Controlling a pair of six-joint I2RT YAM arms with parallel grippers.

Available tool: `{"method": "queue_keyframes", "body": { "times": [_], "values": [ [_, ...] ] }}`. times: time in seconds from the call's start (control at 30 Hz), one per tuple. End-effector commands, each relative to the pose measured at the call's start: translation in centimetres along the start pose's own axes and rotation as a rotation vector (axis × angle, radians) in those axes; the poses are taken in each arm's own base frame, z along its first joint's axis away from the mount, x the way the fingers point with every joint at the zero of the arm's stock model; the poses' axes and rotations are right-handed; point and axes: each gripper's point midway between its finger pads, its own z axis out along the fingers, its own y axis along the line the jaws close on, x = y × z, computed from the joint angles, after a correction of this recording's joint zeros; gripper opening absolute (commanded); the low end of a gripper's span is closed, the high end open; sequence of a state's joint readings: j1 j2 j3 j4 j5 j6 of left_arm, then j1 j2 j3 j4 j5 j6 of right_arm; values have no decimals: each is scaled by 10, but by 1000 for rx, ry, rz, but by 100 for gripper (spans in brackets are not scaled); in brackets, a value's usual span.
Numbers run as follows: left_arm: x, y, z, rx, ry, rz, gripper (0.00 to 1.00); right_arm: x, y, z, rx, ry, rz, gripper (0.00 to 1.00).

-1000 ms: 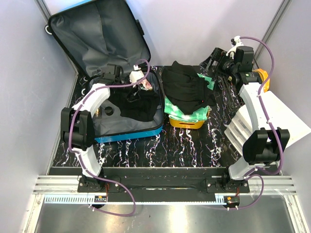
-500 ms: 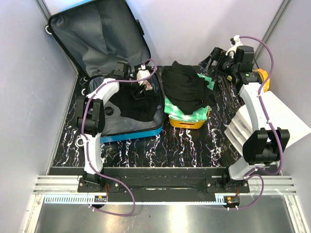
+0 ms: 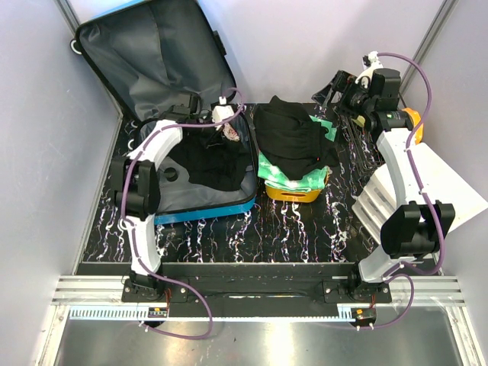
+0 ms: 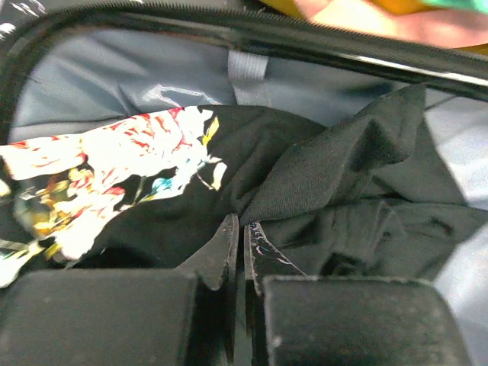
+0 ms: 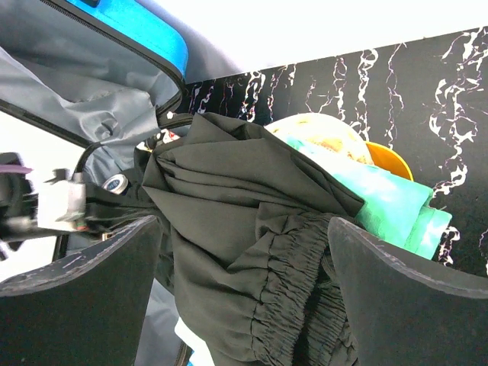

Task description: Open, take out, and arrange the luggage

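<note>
the luggage (image 3: 206, 204) lies open on the left of the bench (image 3: 305, 229), its lid (image 3: 152, 61) leaning back behind it, clothes (image 3: 210, 164) inside; my left tool (image 3: 229, 131) sits in its far right corner; just right stands the basket (image 3: 293, 194), garments (image 3: 293, 137) heaped on it; my right tool (image 3: 335, 88) hangs behind that

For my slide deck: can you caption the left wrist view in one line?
Left gripper pinches a fold of black fabric beside a floral print inside the luggage, grey lining behind.
</note>
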State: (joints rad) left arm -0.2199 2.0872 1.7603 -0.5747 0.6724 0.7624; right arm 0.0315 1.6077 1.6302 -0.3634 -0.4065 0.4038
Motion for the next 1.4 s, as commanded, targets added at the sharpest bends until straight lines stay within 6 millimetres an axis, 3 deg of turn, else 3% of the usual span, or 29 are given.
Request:
{"method": "queue_keyframes", "body": {
  "times": [0.0, 0.03, 0.13, 0.27, 0.4, 0.6, 0.8, 0.9, 0.93, 0.97, 1.1, 1.2, 1.23, 1.37],
  "values": [
    [-56, -9, -76, -52, -98, 125, 0, -17, 13, 0, -50, -43, -29, 98],
    [-55, -11, -87, -55, -93, 146, 0, -15, 14, 1, -57, -37, -29, 98],
    [-21, -27, -107, 0, -14, 118, 0, -14, 13, 2, -61, -34, -28, 98],
    [41, -44, -112, 36, 115, 121, 0, -12, 15, 3, -72, -26, -29, 98],
    [93, -38, -115, 25, 219, 119, 0, -11, 15, 3, -79, -22, -29, 98],
    [145, -24, -120, 12, 336, 125, 0, -6, 19, 3, -108, 1, -30, 98],
    [167, -18, -126, -5, 405, 130, 0, 1, 26, 7, -166, 33, -10, 98],
    [161, -17, -140, -26, 383, 118, 27, 2, 29, 8, -188, 41, -10, 98],
    [147, -19, -150, -31, 358, 112, 47, 3, 29, 8, -193, 45, -8, 99],
    [139, -17, -158, -47, 332, 93, 52, 2, 32, 8, -201, 42, -14, 99],
    [72, -13, -178, -118, 145, -28, 72, 5, 37, 8, -219, 48, -37, 99],
    [31, -3, -189, -196, 29, -106, 84, 10, 45, 11, -239, 57, -67, 99],
    [18, 9, -192, -241, -9, -95, 87, 11, 47, 12, -243, 59, -72, 100],
    [17, 35, -179, -306, -31, -286, 97, 16, 56, 15, -263, 70, -97, 100]
  ]
}}
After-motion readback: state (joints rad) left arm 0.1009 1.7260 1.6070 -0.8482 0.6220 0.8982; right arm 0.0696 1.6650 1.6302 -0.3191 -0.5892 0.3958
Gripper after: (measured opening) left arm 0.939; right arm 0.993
